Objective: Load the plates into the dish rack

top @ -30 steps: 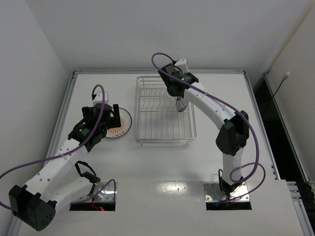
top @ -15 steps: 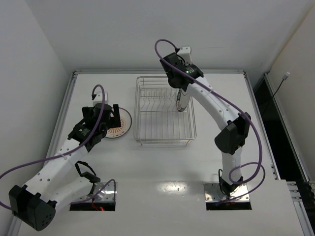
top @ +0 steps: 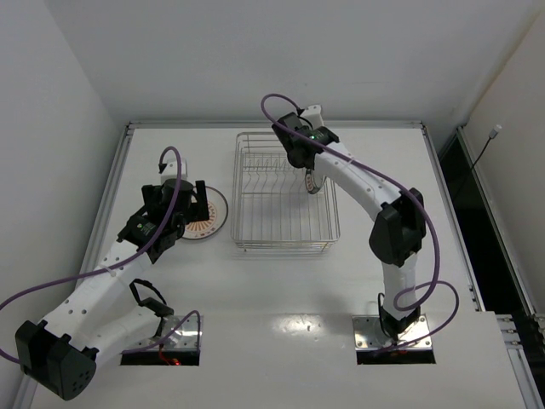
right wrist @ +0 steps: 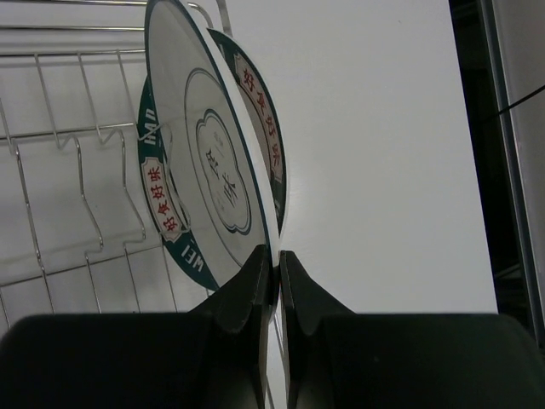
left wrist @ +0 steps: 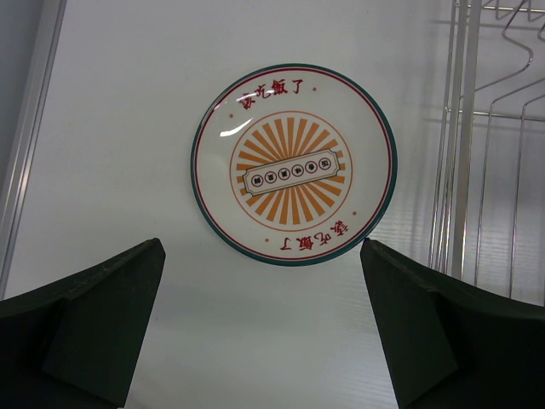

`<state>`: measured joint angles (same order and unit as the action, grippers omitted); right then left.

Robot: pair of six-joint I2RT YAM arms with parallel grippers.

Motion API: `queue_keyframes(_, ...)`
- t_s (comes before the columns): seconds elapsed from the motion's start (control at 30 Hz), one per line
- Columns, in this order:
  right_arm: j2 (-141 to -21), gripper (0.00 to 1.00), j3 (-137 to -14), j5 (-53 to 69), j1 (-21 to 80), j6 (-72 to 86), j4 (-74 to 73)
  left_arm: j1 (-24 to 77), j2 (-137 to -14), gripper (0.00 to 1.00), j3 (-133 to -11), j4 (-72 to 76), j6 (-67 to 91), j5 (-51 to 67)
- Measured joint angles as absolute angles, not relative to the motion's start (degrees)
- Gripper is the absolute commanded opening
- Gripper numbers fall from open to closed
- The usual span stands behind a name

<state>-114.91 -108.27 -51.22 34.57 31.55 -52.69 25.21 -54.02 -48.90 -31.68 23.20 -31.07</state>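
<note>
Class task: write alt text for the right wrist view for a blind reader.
The right gripper pinches the rim of a white plate with thin dark circles, held on edge; a teal-ringed plate stands just behind it, in the wire dish rack.

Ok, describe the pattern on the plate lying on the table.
Plate: orange sunburst centre, red characters, teal rim. Best in left wrist view.

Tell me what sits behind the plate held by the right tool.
In the right wrist view, a teal-ringed plate stands behind the held plate, in the wire rack. Only its rim shows on both sides; its centre is covered.
</note>
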Motion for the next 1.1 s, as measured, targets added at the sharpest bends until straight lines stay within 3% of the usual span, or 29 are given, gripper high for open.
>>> queue_keyframes(0.33, -114.96, 0.0, -107.92, -50.94, 34.59, 32.99, -52.82, 25.21, -54.02, 1.0, -48.9, -31.68, 23.2, -31.07)
queue_keyframes(0.7, -114.85, 0.0, -118.3, -52.97, 34.61, 31.59, -55.33, 25.21, -54.02, 1.0, -48.9, -31.68, 23.2, -31.05)
queue_keyframes(1.1, -114.85, 0.0, -108.88, -50.06, 35.03, 33.5, -52.84, 25.21, -54.04, 1.0, -48.9, -31.68, 23.2, -31.05)
